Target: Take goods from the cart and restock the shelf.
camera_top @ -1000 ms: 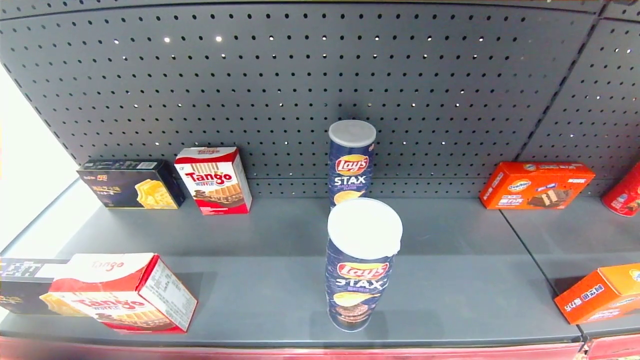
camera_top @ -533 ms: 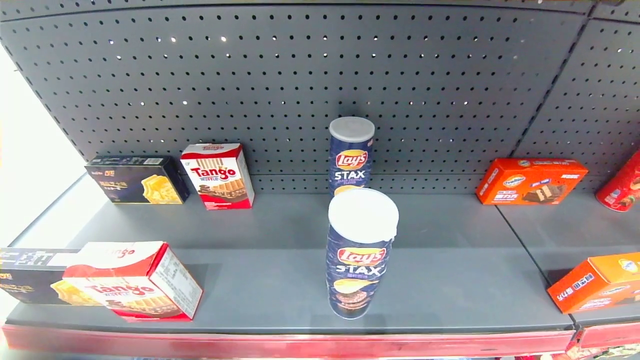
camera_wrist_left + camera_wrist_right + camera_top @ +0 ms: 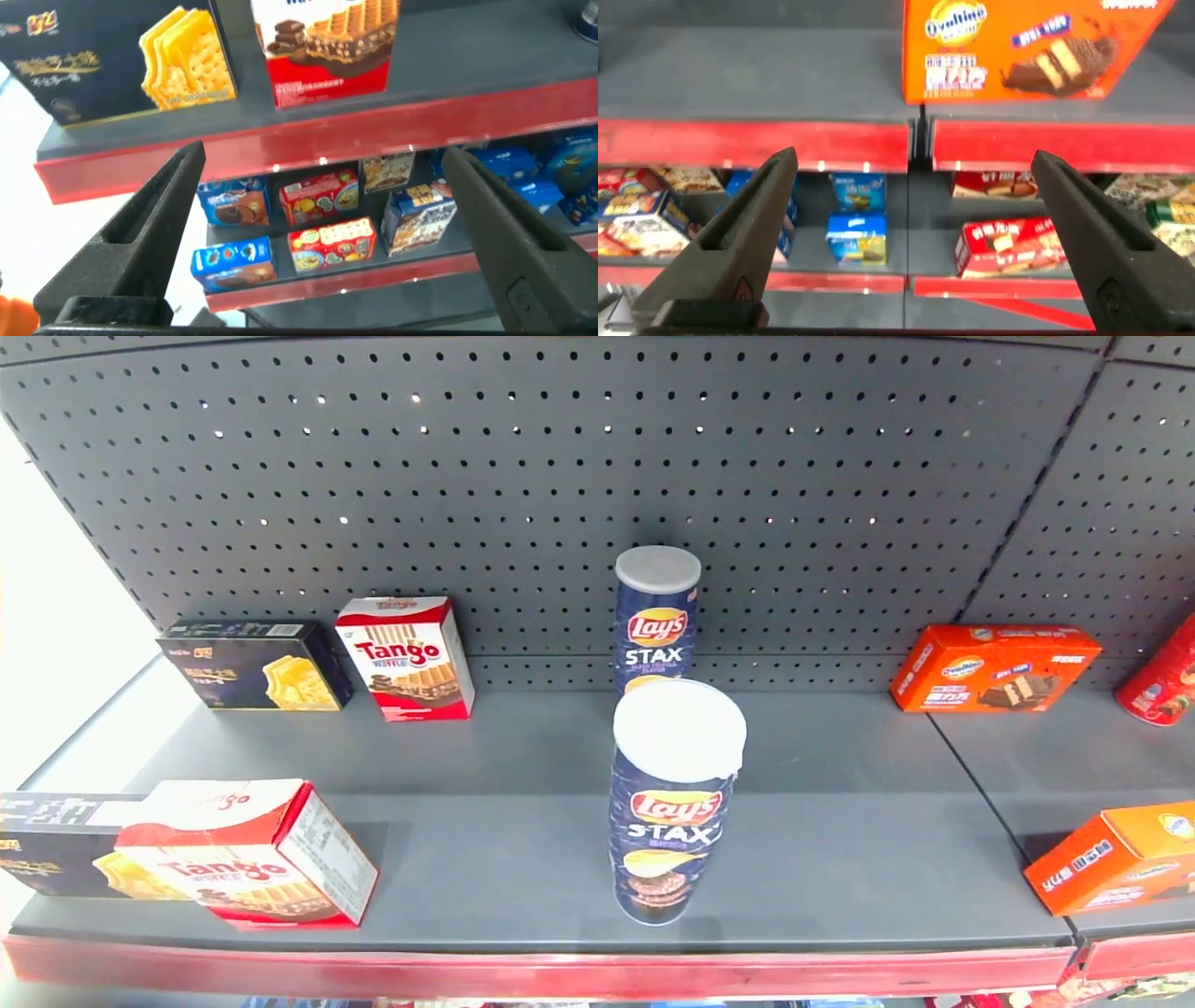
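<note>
Shelf (image 3: 840, 840) stock keeps its arrangement over the last second. What shifts in the head view is the whole picture, with the red front lip (image 3: 560, 975) coming further into sight, so we read this as the camera moving and not the goods. The front chip can (image 3: 674, 803) stands upright near the front edge, directly before the rear chip can (image 3: 656, 616), which stands against the pegboard back (image 3: 560, 476); the two are apart. On the robot's left, the front wafer box (image 3: 247, 859) sits at the edge, just beside a dark biscuit box (image 3: 51, 845). On its right, the front orange box (image 3: 1111, 868) also sits at the edge. The left gripper (image 3: 322, 154) has its fingers spread wide with nothing between them, and it is level with the lip below the front wafer box. The right gripper (image 3: 915, 157) is likewise spread and empty, level with the lip beneath the front orange box. We judge that a placement is finished and the robot is drawing back from the shelf. With both grippers free, the next step would be to fetch another item from the cart. The bare stretches on either side of the cans offer room for it.
</note>
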{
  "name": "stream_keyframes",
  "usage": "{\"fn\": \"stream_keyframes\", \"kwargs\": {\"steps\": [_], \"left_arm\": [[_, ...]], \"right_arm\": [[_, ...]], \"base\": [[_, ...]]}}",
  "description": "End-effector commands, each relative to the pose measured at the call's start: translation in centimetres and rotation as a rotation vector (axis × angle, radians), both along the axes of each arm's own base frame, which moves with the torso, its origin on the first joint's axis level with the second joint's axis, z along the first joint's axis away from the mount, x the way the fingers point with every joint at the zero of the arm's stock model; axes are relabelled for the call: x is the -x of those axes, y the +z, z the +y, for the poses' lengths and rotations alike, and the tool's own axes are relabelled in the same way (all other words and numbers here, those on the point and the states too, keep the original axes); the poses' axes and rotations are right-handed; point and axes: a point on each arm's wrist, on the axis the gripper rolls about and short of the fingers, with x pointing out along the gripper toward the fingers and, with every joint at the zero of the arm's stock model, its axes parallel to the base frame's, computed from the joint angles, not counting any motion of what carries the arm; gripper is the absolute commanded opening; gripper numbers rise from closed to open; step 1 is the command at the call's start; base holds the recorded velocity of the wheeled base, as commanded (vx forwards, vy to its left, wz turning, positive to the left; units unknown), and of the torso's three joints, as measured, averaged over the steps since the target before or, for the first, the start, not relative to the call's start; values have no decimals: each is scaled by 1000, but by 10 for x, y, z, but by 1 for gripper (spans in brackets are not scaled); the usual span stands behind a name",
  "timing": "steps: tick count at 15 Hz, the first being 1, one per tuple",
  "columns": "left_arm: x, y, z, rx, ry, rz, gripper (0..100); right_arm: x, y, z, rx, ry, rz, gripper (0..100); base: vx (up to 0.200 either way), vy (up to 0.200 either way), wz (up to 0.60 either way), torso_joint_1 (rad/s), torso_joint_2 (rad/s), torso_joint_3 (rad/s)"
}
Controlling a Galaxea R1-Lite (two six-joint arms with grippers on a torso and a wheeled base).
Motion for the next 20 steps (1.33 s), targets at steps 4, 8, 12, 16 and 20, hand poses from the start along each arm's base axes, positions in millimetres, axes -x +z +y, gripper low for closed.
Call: {"fn": "stream_keyframes", "kwargs": {"steps": [4,8,12,16,20], "left_arm": [[0,0,0,2,2,0,100],[0,0,0,2,2,0,100],[0,0,0,2,2,0,100],[0,0,0,2,4,0,100],[0,0,0,2,2,0,100]], "right_arm": [[0,0,0,0,2,1,100],[0,0,0,0,0,1,100],[0,0,0,0,0,1,100],[0,0,0,0,0,1,100],[0,0,0,0,-1,1,100]], "base": [[0,0,0,0,0,0],[0,0,0,0,0,0],[0,0,0,0,0,0],[0,0,0,0,0,0],[0,0,0,0,0,0]]}}
